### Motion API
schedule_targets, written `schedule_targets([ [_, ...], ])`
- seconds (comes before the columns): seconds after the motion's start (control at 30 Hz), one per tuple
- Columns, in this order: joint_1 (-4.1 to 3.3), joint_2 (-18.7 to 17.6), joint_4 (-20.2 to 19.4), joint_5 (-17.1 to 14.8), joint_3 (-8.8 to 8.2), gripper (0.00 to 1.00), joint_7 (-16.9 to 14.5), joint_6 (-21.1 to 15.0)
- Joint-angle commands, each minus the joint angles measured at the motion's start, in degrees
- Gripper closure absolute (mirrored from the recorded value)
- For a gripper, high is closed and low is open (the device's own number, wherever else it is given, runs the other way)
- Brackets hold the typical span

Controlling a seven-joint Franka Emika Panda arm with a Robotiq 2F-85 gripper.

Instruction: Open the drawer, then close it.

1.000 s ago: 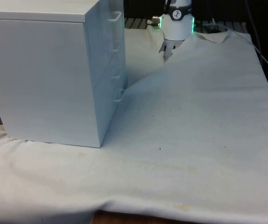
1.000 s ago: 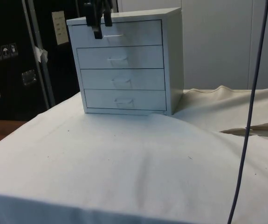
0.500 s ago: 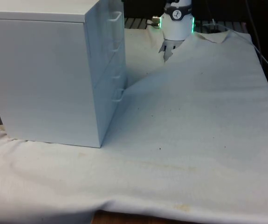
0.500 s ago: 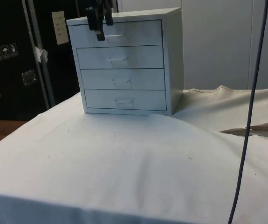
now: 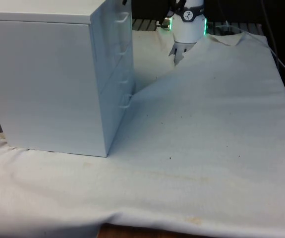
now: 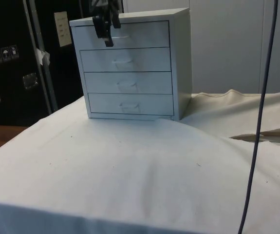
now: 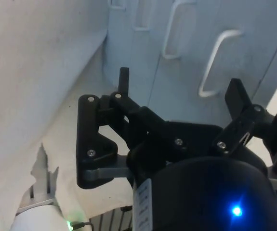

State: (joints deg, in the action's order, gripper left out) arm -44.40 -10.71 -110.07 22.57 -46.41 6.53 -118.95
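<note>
Chest of drawers (image 6: 130,66) stands on cloth (image 6: 130,170), all drawers shut. Gripper (image 6: 108,30) hovers before top drawer (image 6: 130,35), fingers (image 7: 123,81) apart, beside handle (image 7: 215,62), not around it. Risk: misaligned approach, finger strikes drawer face or slips off handle.

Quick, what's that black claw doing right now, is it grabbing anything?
Gripper: open, holding nothing; its fingers stand apart in front of the top drawer handle of the chest of drawers, not touching it.
</note>
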Motion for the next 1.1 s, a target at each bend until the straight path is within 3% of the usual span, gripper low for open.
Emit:
schedule_targets([
  [0.0,-0.11,-0.34,-0.23,0.80,-0.11,0.00,0.63,-0.34],
  [0.9,0.69,-3.90,-1.55,0.57,-0.69,0.02,2.18,-3.67],
  [1.0,0.80,-4.07,-1.55,0.52,-0.74,0.16,2.18,-3.84],
  [1.07,0.86,-4.18,-1.55,0.52,-0.74,0.36,2.23,-3.95],
])
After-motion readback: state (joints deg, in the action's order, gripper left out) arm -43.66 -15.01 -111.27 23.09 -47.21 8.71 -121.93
